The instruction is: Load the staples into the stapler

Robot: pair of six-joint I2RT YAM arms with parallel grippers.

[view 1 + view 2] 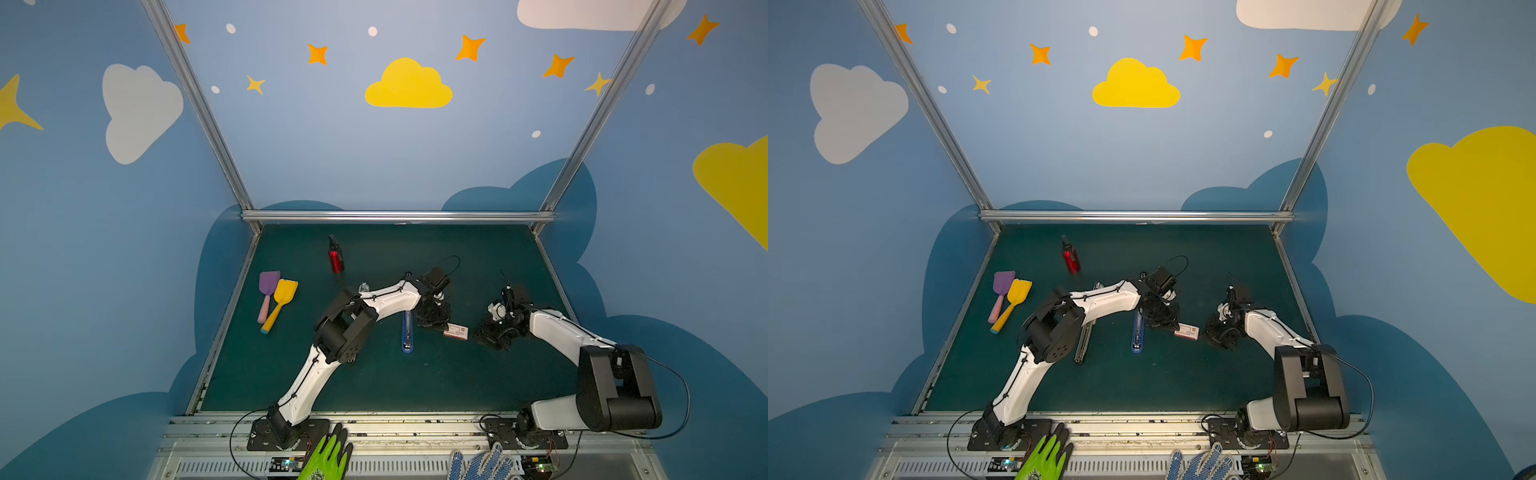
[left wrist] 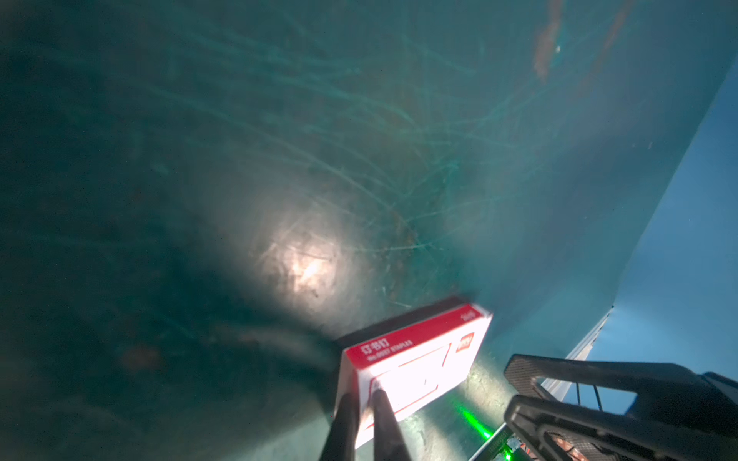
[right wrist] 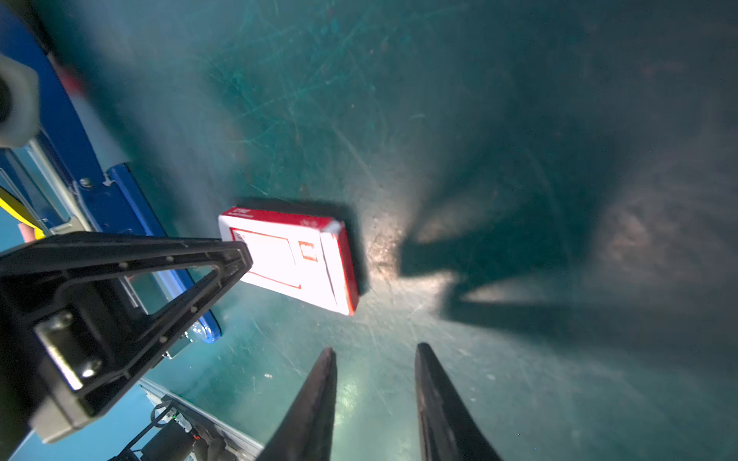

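On mat [image 1: 374, 382], 3 o'clock of stapler [image 1: 407, 332]: box [image 1: 456, 331], apparently unopened, corner pinched by left gripper [image 2: 362, 399], jaws clamped; right gripper [image 3: 375, 351] part-open, empty; loading seemingly not begun.

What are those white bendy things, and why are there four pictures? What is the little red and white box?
Those are robot arms, a left arm and a right arm, at a green table. Two pictures look down on everything from above; two come from cameras on the arms' wrists, very close up. On the table are a red bottle, a purple spatula, a yellow spatula and a blue stapler. The left arm's fingers pinch one end of the staple box. The right arm's fingers are open near it, holding nothing.
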